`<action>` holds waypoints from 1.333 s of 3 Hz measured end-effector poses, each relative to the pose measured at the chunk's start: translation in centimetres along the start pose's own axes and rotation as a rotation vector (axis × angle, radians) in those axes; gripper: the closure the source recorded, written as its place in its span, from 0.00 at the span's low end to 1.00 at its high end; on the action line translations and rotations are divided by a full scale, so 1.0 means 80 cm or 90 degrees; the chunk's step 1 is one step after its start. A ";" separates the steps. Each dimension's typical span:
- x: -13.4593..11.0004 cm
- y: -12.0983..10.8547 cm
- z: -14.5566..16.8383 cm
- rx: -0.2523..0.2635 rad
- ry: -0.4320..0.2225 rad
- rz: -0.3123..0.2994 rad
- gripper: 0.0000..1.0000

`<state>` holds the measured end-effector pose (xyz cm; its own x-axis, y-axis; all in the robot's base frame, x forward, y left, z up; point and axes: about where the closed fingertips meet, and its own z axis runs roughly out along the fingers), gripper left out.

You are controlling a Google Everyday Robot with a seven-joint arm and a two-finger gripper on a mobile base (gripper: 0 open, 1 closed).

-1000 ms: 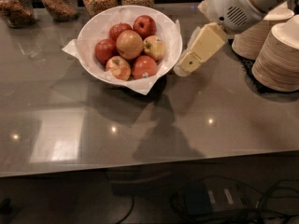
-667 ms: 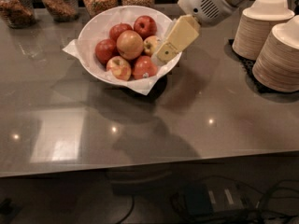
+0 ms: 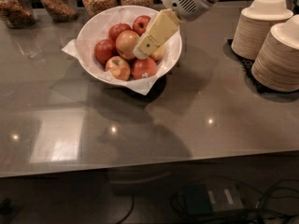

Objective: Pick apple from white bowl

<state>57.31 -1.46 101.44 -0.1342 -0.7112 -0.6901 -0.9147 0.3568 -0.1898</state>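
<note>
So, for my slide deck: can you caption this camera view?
Gripper hovers over the white bowl, beside the pale apple among darker red apples.

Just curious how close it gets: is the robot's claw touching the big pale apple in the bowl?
Cannot tell. The camera view shows the gripper over the white bowl, its tip overlapping the apple; neither contact nor gap is plain.
</note>
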 end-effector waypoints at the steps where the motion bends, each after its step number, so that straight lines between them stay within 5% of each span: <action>1: 0.000 -0.005 0.010 0.020 -0.021 0.001 0.00; 4: -0.016 -0.028 0.076 0.036 -0.087 -0.002 0.09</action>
<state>61.84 2.37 98.48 -0.0753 -0.6249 -0.7771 -0.8912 0.3918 -0.2288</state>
